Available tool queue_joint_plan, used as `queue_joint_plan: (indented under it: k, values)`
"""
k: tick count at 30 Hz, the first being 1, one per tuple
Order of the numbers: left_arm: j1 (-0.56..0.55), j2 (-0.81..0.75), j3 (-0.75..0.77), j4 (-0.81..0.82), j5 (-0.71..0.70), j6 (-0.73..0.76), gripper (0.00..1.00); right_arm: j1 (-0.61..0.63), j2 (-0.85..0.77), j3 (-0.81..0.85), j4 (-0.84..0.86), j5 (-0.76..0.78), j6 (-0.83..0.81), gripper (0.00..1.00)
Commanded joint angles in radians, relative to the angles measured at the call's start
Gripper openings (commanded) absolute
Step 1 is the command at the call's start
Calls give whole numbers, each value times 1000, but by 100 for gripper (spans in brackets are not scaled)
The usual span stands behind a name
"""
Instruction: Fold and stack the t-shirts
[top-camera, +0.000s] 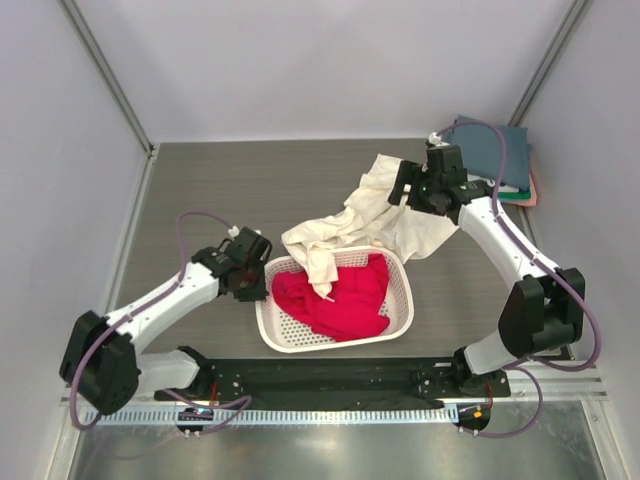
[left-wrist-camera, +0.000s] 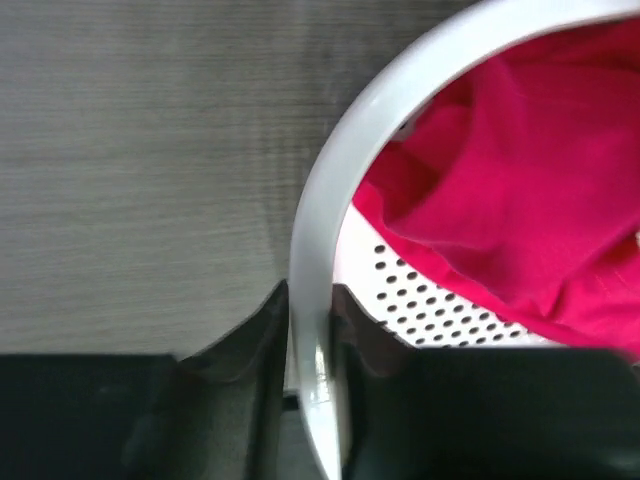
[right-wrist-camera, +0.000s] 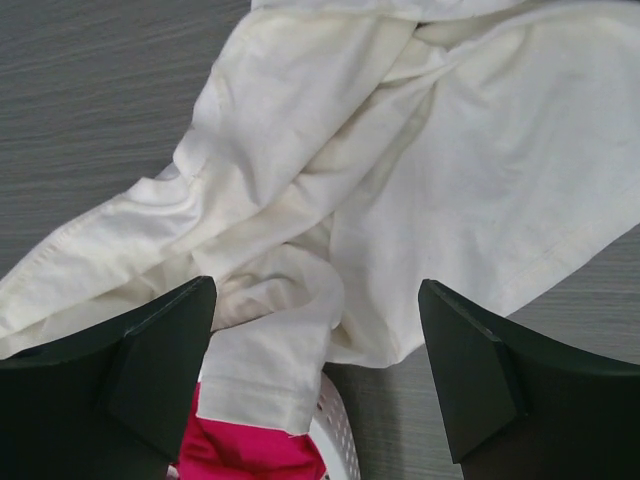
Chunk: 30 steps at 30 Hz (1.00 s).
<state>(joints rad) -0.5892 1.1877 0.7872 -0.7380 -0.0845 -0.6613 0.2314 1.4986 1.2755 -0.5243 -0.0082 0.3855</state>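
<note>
Where the left gripper (left-wrist-camera: 310, 345) meets the white lattice basket (left-wrist-camera: 335, 190), its two fingers (left-wrist-camera: 262, 335) are closed on the rim: one finger sits outside the wall and the other inside, with the rim pinched between them. Beyond the inner finger, the crimson-pink t-shirt (left-wrist-camera: 520, 180) lies bunched inside the basket and covers most of the perforated floor. Outboard of the outer finger, the grey wood-grain table (left-wrist-camera: 130, 150) shows.

The right gripper (right-wrist-camera: 315, 370) is spread wide and holds nothing. Its fingertips (right-wrist-camera: 150, 365) hang over the cream t-shirt (right-wrist-camera: 400, 150); whether they touch the cloth cannot be determined. The cream t-shirt fills the space between and ahead of the two fingers, rumpled and spread across the table. One strip of it runs back between the fingers, crosses the basket rim and rests on the crimson-pink t-shirt, close to the base of one finger.

In the top view, the cream t-shirt extends from under the right gripper to the far rim of the basket, with its end hanging inside. The folded stack lies just beside the right gripper, on the side away from the basket — a slate-blue t-shirt (top-camera: 490, 150) on top, with thin green (top-camera: 515, 192) and pink (top-camera: 531, 196) edges showing beneath it.
</note>
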Motion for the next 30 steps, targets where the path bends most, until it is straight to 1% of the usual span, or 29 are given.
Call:
queue_joint_plan:
  k: [1, 2, 4, 5, 7, 8, 10, 11, 12, 13, 16, 19, 21, 22, 23, 26, 27, 28, 30]
  values:
    - [2, 110, 78, -96, -163, -24, 5, -3, 20, -62, 52, -67, 13, 88]
    - [11, 125, 110, -136, -207, -23, 0, -4, 22, -67, 55, -65, 13, 88]
    - [50, 142, 176, -222, -279, -11, 0, -3, 34, -76, 72, -67, 21, 88]
    - [146, 139, 187, -234, -278, 2, 0, -3, 43, -77, 72, -78, 27, 88]
    - [286, 121, 205, -236, -239, 50, 0, -3, 78, -70, 72, -101, 33, 88]
    - [425, 112, 210, -229, -201, 67, 0, -3, 84, -71, 72, -116, 41, 88]
    - [561, 93, 227, -189, -160, 86, 0, -4, 92, -76, 72, -124, 49, 88]
    - [706, 93, 237, -176, -132, 92, 0, -3, 94, -79, 73, -125, 52, 88]
    - [770, 105, 247, -143, -86, 88, 0, -3, 92, -82, 75, -127, 53, 88]
    - [884, 118, 263, -127, -65, 78, 0, -3, 92, -84, 76, -130, 53, 88]
    - [1032, 194, 300, -54, 44, 25, 0, -3, 84, -84, 76, -142, 58, 88]
    - [1057, 298, 386, -21, 112, -43, 0, -3, 80, -82, 81, -150, 59, 88]
    - [1051, 340, 443, 20, 138, -85, 0, -3, 91, -77, 84, -156, 59, 88]
    - [1045, 386, 466, 26, 146, -96, 0, -3, 97, -77, 86, -162, 62, 88]
    - [1040, 409, 524, 32, 149, -98, 0, -4, 109, -77, 87, -167, 64, 88]
    - [1026, 512, 613, 29, 141, -136, 0, -1, 120, -91, 101, -176, 73, 88]
    - [1026, 551, 662, 38, 114, -186, 0, 3, 124, -105, 104, -174, 78, 88]
    - [1028, 552, 690, 43, 106, -211, 0, 6, 126, -108, 107, -174, 78, 88]
    - [1028, 595, 724, 78, 92, -291, 0, 11, 129, -122, 109, -176, 79, 88]
